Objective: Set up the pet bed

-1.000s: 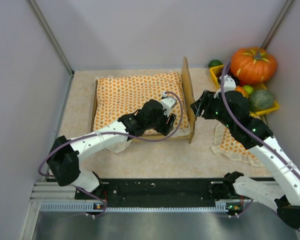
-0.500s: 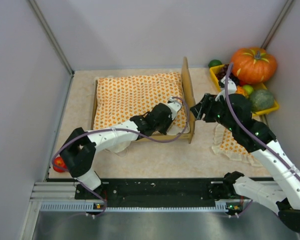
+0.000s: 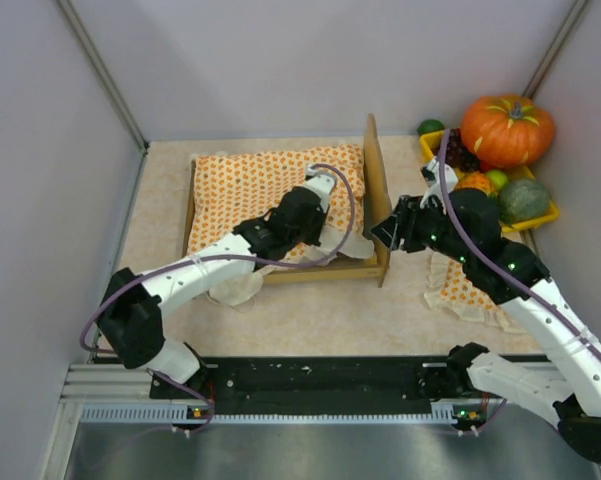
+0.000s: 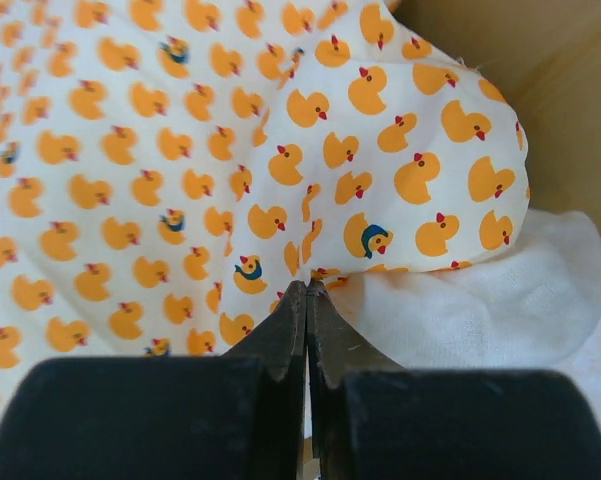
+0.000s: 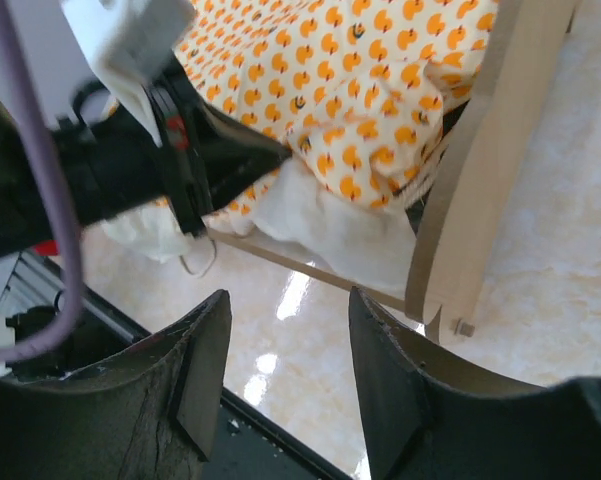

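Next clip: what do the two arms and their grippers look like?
Both arms have white links and black joints: left arm, right arm. A purple cable runs along each. The right arm shows small green lights. The left gripper has slim black fingers tapering to a point; the right gripper has broad, curved, matte black fingers, scuffed.
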Tool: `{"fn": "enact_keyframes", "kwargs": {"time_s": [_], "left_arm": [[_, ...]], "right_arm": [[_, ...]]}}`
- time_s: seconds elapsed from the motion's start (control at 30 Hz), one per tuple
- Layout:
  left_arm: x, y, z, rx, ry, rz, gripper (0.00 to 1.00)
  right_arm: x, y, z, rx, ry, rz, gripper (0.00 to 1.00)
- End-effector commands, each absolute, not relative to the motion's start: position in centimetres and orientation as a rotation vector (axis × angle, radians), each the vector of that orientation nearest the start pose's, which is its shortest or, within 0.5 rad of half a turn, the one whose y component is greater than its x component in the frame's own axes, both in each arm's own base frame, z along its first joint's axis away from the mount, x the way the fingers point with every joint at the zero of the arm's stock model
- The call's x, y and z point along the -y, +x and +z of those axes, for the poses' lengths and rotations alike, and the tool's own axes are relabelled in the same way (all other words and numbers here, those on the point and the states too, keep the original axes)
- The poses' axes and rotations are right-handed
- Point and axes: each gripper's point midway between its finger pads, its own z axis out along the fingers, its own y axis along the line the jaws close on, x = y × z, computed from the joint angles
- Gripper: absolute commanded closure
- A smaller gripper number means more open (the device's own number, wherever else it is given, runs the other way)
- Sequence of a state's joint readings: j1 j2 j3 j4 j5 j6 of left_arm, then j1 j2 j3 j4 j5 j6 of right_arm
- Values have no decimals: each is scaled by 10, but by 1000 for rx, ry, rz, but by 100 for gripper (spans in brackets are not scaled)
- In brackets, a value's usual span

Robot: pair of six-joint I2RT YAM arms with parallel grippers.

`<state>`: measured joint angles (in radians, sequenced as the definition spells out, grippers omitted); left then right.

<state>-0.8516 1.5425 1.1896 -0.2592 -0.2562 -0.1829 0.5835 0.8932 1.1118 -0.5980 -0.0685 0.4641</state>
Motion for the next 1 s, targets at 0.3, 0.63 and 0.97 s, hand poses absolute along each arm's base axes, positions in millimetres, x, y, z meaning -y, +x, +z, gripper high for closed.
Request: {"fn": "enact_keyframes", "kwargs": {"time_s": [0.3, 0.63, 0.97], "left_arm": [[264, 346, 234, -2057, 320, -509, 100], [249, 357, 216, -2135, 254, -669, 100], [254, 351, 205, -2178, 252, -759, 100]], "right_arm": [[-235, 225, 284, -2125, -398, 690, 50], [-258, 246, 261, -2199, -453, 628, 50], [-273, 297, 242, -2231, -417, 422, 45]]}}
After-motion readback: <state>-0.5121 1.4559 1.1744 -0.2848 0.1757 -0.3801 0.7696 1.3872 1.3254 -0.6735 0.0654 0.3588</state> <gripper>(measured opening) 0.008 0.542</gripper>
